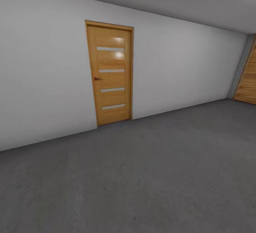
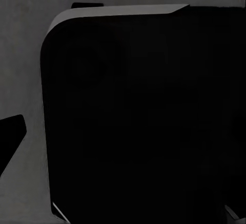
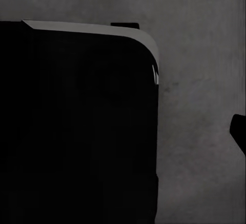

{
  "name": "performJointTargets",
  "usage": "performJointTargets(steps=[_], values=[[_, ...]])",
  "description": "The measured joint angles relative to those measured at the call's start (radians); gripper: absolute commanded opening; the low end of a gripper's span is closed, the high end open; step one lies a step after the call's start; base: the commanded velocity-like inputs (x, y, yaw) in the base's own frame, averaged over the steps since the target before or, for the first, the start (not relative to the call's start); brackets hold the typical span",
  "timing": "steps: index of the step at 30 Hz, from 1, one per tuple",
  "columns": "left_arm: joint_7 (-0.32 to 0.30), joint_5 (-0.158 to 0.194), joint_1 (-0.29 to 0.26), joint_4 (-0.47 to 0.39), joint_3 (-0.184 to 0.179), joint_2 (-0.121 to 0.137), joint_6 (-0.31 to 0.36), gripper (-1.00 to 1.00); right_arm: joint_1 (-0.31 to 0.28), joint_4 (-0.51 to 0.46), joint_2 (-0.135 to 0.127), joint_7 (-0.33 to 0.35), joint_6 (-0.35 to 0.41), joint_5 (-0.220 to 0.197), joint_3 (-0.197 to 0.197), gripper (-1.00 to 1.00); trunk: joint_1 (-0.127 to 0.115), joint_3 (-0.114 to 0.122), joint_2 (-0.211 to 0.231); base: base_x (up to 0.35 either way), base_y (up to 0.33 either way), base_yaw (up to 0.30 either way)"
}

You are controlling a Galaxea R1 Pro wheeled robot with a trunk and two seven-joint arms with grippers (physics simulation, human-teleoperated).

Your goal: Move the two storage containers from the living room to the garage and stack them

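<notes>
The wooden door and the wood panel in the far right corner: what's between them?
In the head view, just a plain pale wall runs from the wooden door to the wood panel, with grey concrete floor below.

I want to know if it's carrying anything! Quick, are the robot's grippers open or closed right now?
Left gripper: cannot be told; the left wrist view gives a dark body over grey floor.
Right gripper: cannot be told either, for the same reason.
</notes>
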Motion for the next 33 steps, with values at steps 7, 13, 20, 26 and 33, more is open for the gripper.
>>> performJointTargets(steps=[7, 13, 20, 26, 33], values=[[0.0, 0.0, 0.0, 0.0, 0.0, 0.001, 0.0, 1.0, 0.0, 0.0, -0.001, 0.0, 0.0, 0.002, 0.001, 1.0, 0.0, 0.0, 0.0, 0.317, -0.142, 0.0], [-0.008, 0.007, 0.0, 0.0, 0.007, -0.014, 0.002, 1.0, 0.0, -0.002, -0.011, 0.005, -0.011, 0.003, 0.004, 1.0, 0.001, 0.0, 0.0, 0.053, -0.024, 0.0], [-0.008, 0.022, 0.0, 0.0, 0.012, -0.006, -0.004, 1.0, 0.0, -0.003, -0.008, 0.002, -0.004, 0.006, 0.005, 1.0, 0.001, 0.0, 0.0, 0.019, 0.0, 0.0], [-0.008, 0.034, 0.0, 0.0, 0.014, -0.002, -0.006, 1.0, 0.0, -0.003, -0.006, 0.0, -0.003, 0.006, 0.005, 1.0, 0.0, 0.0, 0.0, 0.26, 0.0, 0.0], [-0.007, 0.035, 0.0, 0.0, 0.014, -0.002, -0.006, 1.0, 0.0, -0.002, -0.006, 0.0, -0.003, 0.005, 0.003, 1.0, 0.0, 0.0, 0.0, 0.315, 0.0, 0.0]])
